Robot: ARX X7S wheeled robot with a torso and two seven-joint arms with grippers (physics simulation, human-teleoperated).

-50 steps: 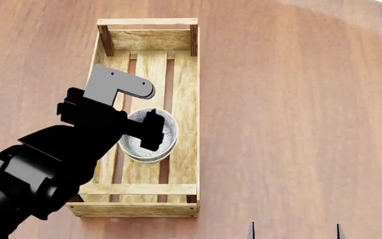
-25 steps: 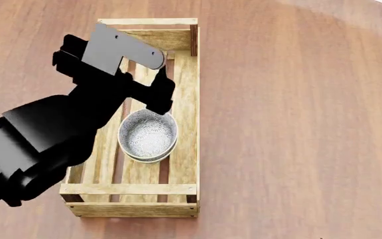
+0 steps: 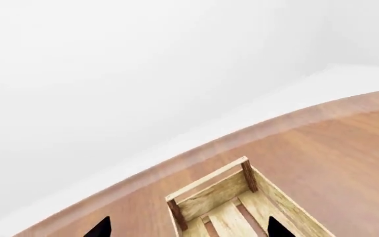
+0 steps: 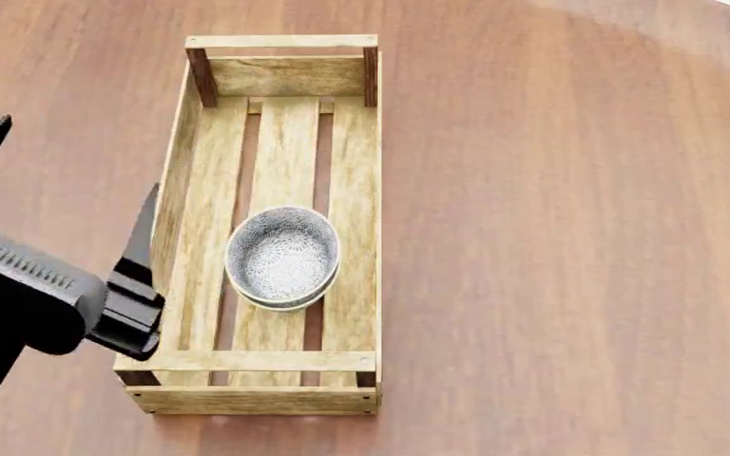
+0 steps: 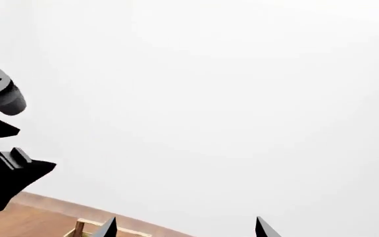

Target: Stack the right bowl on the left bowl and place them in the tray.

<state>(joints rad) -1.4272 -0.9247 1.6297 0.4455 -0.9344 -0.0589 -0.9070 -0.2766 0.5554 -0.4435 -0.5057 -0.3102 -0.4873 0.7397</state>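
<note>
**Stacked bowls rest in the tray as left arm hangs clear**

The stacked bowls (image 4: 282,257) sit inside the tray (image 4: 353,171), on its floor slats slightly toward the 6 o'clock end in the head view, a second rim showing just under the upper bowl's lip at its 6 o'clock edge. The long light-wood tray lies lengthwise on the brown counter (image 4: 568,228), its dark corner posts at the 12 o'clock end plain to see. The left gripper (image 4: 67,199) hangs high at the tray's 9 o'clock side, its jaws spread wide and holding nothing; the two dark tips stand well apart, and the left wrist view looks past them to the tray's far end. The right gripper (image 5: 184,228) shows only as two black fingertips in its own wrist view, set apart with nothing between them, aimed mostly at blank white wall; it is out of the head view.

Judged from how things lie, the placing looks done: both bowls nested, upright, inside the low sides. The step in hand appears to be a clean retreat. That would be done well by carrying the left arm up and away toward 9 o'clock, jaws left spread, keeping wide of the tray's near rail so nothing nudges the crate or tips the stack.
</note>
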